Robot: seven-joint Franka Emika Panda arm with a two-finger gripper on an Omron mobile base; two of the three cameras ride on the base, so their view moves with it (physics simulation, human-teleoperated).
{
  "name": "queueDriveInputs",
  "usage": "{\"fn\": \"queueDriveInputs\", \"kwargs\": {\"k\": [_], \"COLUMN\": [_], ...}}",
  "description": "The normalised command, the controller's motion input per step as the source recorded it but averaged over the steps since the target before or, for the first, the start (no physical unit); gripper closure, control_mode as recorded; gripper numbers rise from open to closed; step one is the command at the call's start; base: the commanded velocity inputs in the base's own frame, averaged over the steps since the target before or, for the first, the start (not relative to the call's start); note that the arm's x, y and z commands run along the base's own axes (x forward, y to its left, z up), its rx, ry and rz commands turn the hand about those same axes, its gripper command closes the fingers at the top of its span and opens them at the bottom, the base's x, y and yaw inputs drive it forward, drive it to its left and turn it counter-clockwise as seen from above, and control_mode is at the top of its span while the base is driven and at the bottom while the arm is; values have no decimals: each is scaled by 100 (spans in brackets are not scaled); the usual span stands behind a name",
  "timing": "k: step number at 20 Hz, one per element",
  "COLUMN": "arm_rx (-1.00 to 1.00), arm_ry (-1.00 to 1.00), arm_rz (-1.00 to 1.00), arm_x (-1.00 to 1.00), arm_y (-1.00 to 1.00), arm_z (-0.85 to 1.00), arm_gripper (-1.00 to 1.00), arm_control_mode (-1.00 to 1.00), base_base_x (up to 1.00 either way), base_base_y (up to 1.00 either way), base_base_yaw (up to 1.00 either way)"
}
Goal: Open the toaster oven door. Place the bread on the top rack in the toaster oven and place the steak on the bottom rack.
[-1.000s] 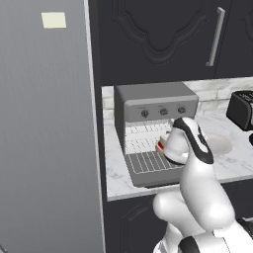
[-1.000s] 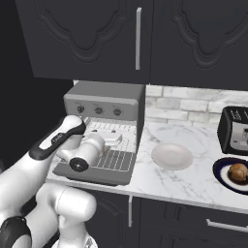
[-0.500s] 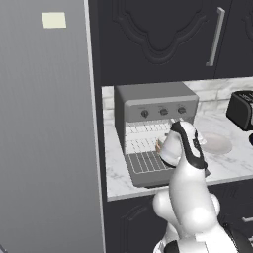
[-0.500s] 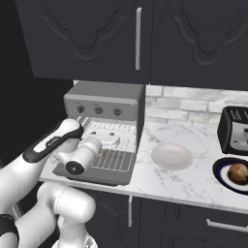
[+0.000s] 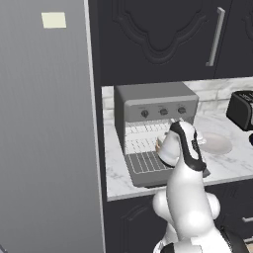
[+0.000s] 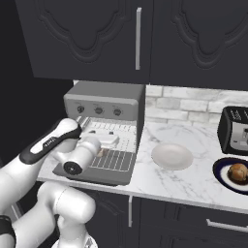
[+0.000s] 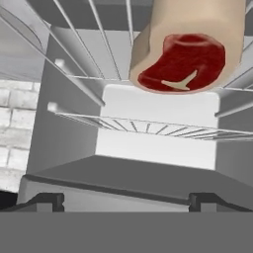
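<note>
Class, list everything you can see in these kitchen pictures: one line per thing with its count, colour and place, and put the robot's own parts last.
toaster oven: 1, grey, on the counter under the cabinets.
door: 1, grey, folded down open.
racks: silvery wire, inside the oven; count unclear.
steak: 1, red with tan rim, lying on a rack.
bread: 1, brown, on the plate.
plate: 1, dark, counter's right end.
plate: 1, white, right of the oven.
toaster: 1, black, against the backsplash.
counter: 1, white marble.
cabinets: dark, above and below the counter.
arm: 1, white, reaching to the oven.
gripper: 1, dark tips, open, before the oven's mouth.
</note>
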Motion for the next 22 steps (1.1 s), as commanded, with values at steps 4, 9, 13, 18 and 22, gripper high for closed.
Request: {"fn": "queueDriveInputs", "kwargs": {"k": [4, 9, 13, 18, 22], "arm_rx": [0, 0, 0, 0, 0], "arm_ry": [-1, 0, 0, 0, 1], "arm_rz": [0, 0, 0, 0, 0], "arm_x": [-11, -6, 0, 0, 0], "arm_y": [0, 0, 0, 0, 0], "arm_z": [22, 5, 10, 15, 1], "arm_gripper": [-100, -100, -100, -100, -100], "arm_control_mode": [-100, -100, -100, -100, -100], "base_base_x": [0, 0, 0, 0, 0], "base_base_y": [0, 0, 0, 0, 0], "base_base_yaw": [0, 0, 0, 0, 0]}}
